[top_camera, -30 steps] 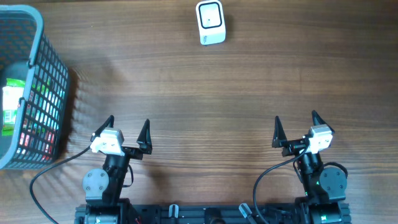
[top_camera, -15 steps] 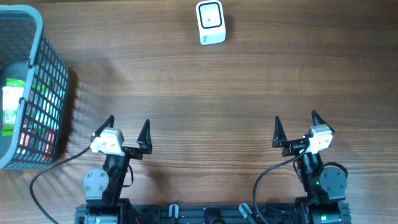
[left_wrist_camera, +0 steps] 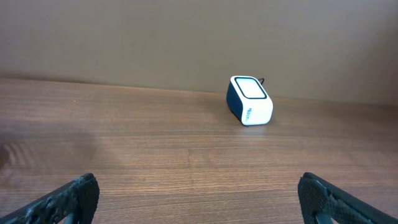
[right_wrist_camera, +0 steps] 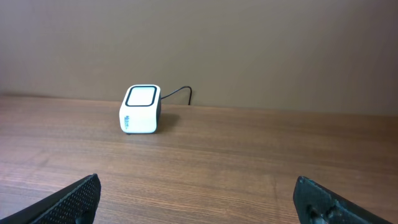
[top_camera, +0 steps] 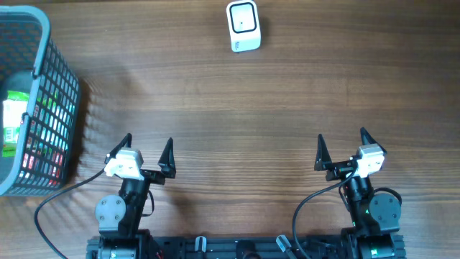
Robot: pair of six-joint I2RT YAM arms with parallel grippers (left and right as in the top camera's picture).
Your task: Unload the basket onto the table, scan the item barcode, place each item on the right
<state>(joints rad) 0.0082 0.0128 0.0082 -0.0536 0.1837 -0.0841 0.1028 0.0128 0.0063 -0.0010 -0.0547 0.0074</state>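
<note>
A white barcode scanner (top_camera: 243, 26) with a dark side stands at the far edge of the table; both wrist views show it, scanner (left_wrist_camera: 249, 100) and scanner (right_wrist_camera: 141, 109). Packaged items (top_camera: 16, 122), green, white and red, lie inside the grey basket (top_camera: 43, 43) at the left edge. My left gripper (top_camera: 147, 147) rests open near the front of the table with nothing between its fingers, and in its wrist view the left gripper (left_wrist_camera: 199, 198) shows bare wood. My right gripper (top_camera: 341, 146) is open and empty too, right gripper (right_wrist_camera: 196, 196).
The wooden table (top_camera: 237, 108) stretches between the grippers and the scanner. A thin cable (right_wrist_camera: 177, 92) runs from the scanner's back toward the wall. Black cables (top_camera: 61, 198) loop by both arm bases.
</note>
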